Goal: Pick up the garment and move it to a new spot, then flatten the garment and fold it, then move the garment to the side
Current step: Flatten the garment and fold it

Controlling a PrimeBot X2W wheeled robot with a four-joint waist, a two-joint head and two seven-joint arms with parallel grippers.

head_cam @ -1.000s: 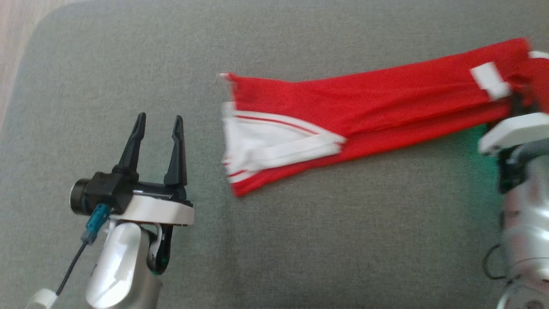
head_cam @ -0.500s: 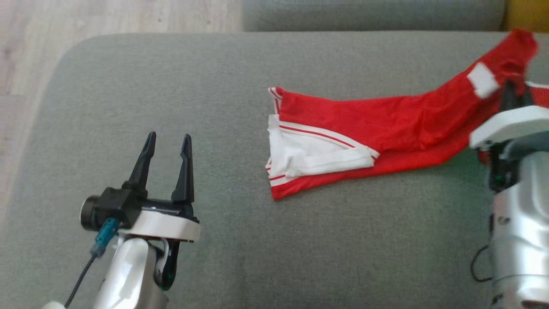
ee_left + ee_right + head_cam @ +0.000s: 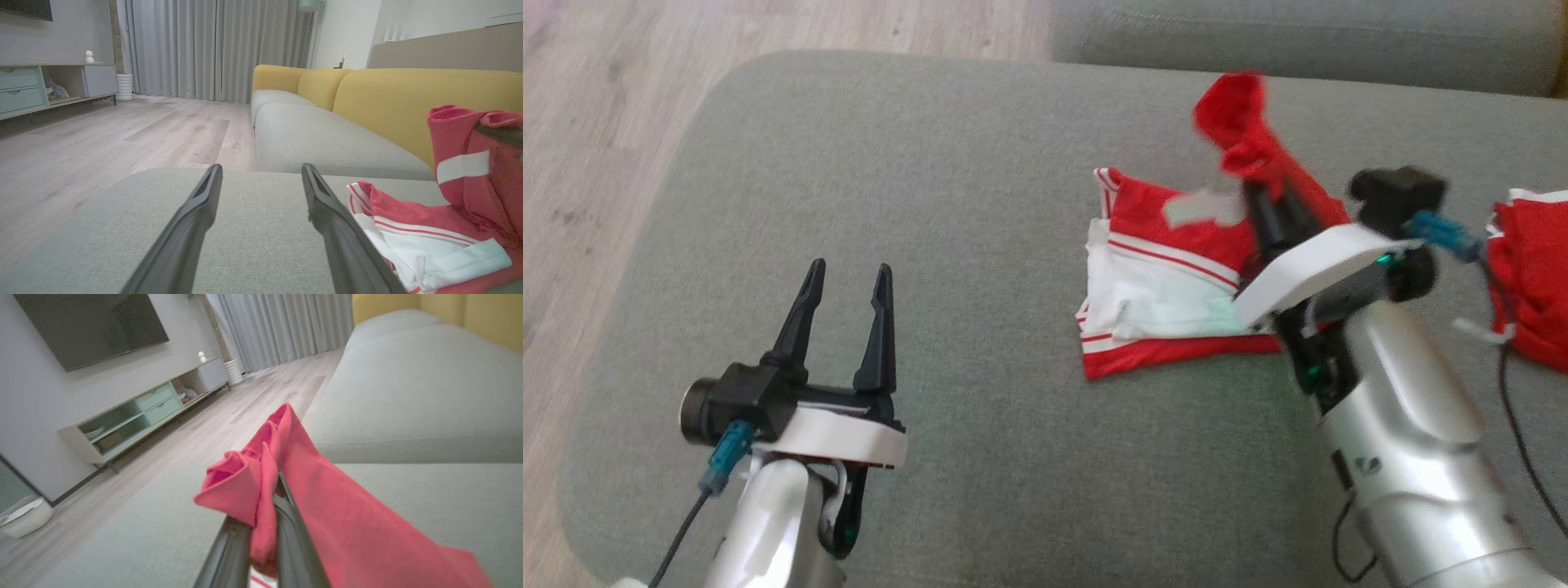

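Red garment (image 3: 1152, 220) lies half-folded on the grey cushion (image 3: 931, 163), one end pinched aloft by the right end effector (image 3: 1270, 208); the left end effector (image 3: 849, 269) hovers spread, empty. A clean fold means laying that end flush over the striped hem.

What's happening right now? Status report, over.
Left pincer open, idle above grey cushion. Right pincer shut on red garment, one end lifted. Nothing in the way.

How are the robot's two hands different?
The left hand is open and empty; the right hand is shut on the red garment. The left hand sits apart from the garment; the right hand holds one end up. Both have two long dark fingers.
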